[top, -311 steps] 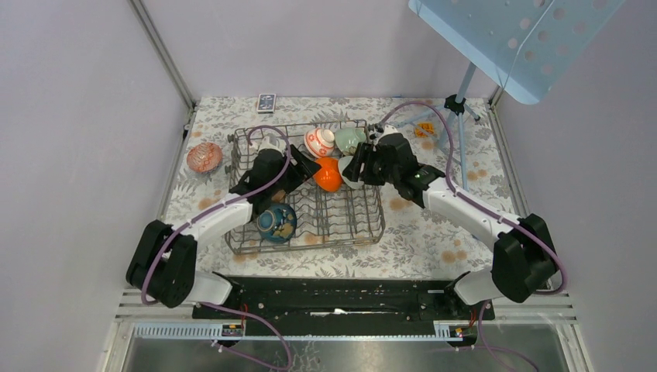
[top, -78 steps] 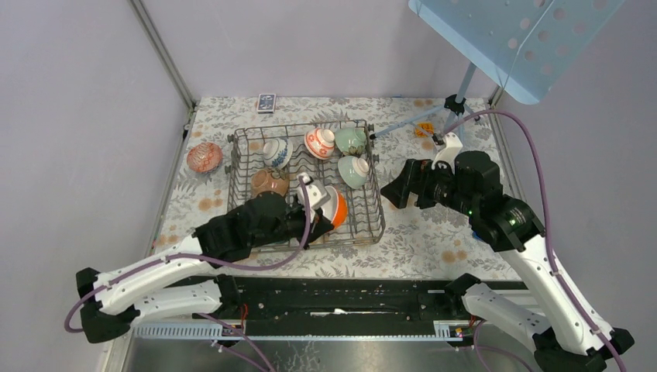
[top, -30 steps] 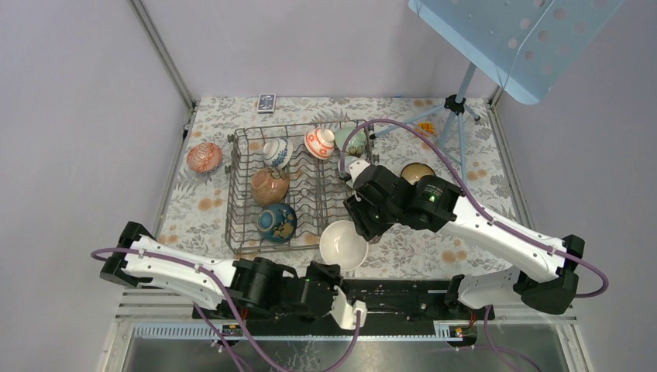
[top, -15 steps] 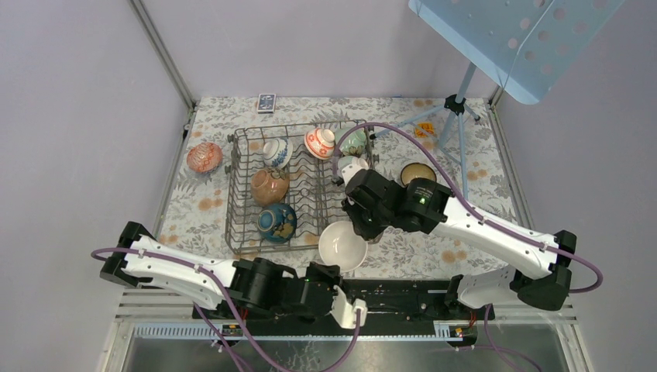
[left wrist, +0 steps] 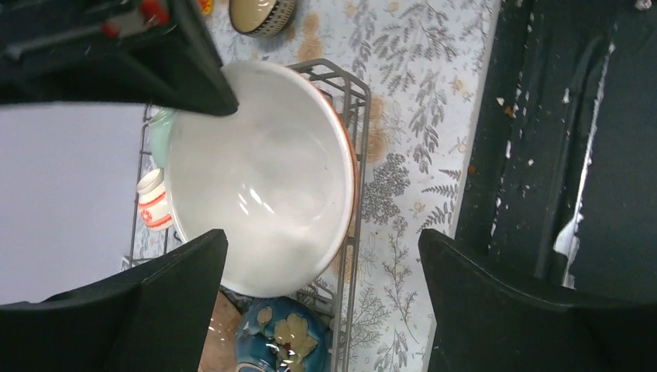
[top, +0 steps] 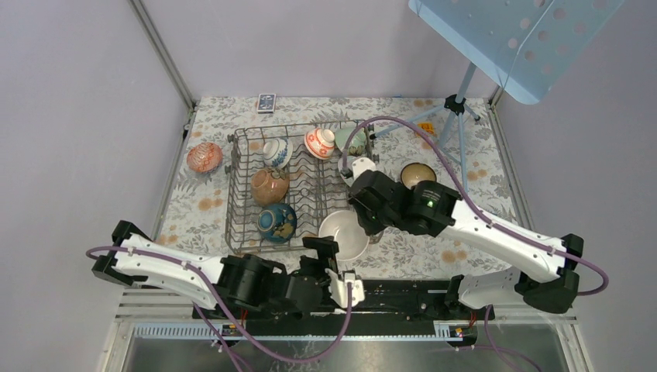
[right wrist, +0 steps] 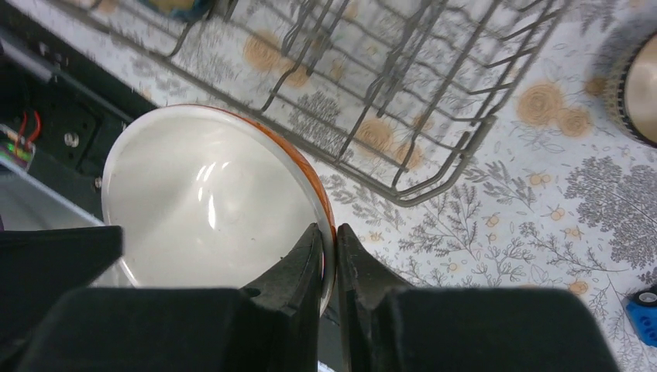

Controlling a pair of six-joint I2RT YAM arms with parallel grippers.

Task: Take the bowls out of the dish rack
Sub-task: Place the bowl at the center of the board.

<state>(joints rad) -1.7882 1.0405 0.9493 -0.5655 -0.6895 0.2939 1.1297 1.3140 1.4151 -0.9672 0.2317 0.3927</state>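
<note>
Floral table (top: 480, 170) carries the rack (top: 325, 182). My right gripper (right wrist: 328, 260) pinches the rim of the white bowl (top: 343, 236), which is held at the rack's near right corner. My left gripper (left wrist: 321, 248) is spread wide, facing the bowl's opening. Judged glazed ceramic: stiff, slick, breakable — grip the rim squarely, one finger inside, one outside.

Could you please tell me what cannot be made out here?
Right wrist: the right gripper pinches the rim of the white bowl; whether it rests on anything cannot be told.
Right wrist: the dark bowl is cut off by the right edge.
Left wrist: the blue bowl is cut off by the bottom edge.
Top view: the print on the card is too small to read.
</note>
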